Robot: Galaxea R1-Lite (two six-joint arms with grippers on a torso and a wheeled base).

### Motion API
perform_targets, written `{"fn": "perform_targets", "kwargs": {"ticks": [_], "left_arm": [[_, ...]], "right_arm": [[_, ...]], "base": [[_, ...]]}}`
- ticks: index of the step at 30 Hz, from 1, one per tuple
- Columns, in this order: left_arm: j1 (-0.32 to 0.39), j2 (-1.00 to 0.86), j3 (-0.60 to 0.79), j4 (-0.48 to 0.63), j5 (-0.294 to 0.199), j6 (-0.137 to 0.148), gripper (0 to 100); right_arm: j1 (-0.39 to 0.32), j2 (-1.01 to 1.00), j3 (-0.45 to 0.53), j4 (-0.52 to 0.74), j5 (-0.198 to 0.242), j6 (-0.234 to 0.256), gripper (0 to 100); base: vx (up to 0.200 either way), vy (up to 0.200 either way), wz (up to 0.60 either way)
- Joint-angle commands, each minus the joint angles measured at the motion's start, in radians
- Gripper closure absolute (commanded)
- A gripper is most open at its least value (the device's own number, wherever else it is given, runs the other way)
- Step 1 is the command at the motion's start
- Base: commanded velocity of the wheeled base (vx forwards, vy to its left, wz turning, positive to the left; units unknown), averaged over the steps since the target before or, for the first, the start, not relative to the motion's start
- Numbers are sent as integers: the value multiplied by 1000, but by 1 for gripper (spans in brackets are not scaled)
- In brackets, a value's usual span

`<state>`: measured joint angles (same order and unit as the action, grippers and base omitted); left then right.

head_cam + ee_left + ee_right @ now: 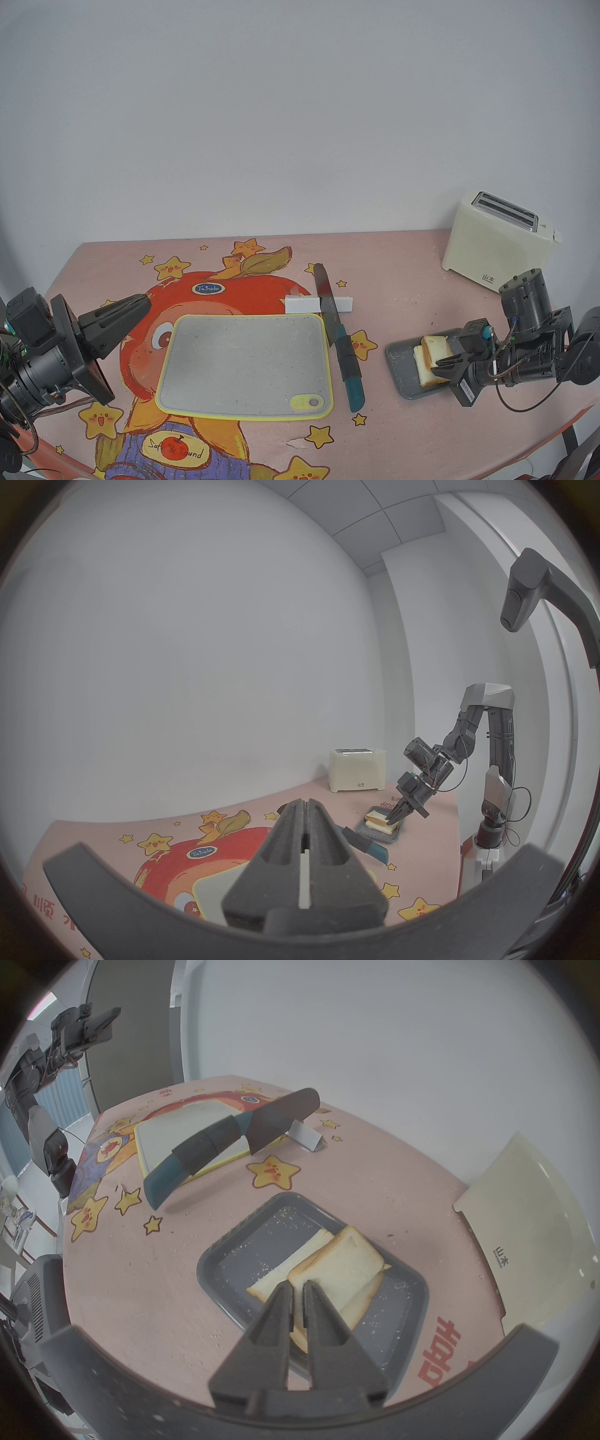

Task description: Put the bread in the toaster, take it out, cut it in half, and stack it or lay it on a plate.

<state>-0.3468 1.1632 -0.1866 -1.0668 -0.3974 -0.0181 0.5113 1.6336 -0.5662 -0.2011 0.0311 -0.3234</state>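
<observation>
The right gripper (301, 1297), nearly closed, pinches the near edge of the top bread slice (340, 1266) on the grey tray (262, 1235); the toaster (500, 240) stands just behind it; the left gripper (305, 811), closed and empty, hangs well apart.

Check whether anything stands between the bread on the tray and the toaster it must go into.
Nothing visible does. The bread lies on the grey tray with the right gripper at it, and only bare table separates the tray from the toaster beyond it. The knife and cutting board lie off to the other side.
</observation>
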Motion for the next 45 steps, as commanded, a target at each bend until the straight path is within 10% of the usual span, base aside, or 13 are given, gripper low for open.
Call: {"fn": "perform_targets", "kwargs": {"ticks": [1, 16, 17, 41, 45], "left_arm": [[0, 0, -1, -1, 0, 0, 100], [0, 0, -1, -1, 0, 1, 100], [0, 0, -1, -1, 0, 1, 100], [0, 0, -1, -1, 0, 1, 100], [0, 0, -1, -1, 2, 0, 100]], "right_arm": [[1, 17, 2, 0, 0, 1, 100], [3, 5, 3, -1, -8, 4, 100], [3, 0, 2, -1, -7, 4, 0], [44, -107, 17, -3, 6, 14, 0], [39, -172, 34, -32, -10, 98, 0]], "base": [[0, 0, 0], [0, 0, 0], [0, 0, 0], [0, 0, 0], [0, 0, 0]]}}
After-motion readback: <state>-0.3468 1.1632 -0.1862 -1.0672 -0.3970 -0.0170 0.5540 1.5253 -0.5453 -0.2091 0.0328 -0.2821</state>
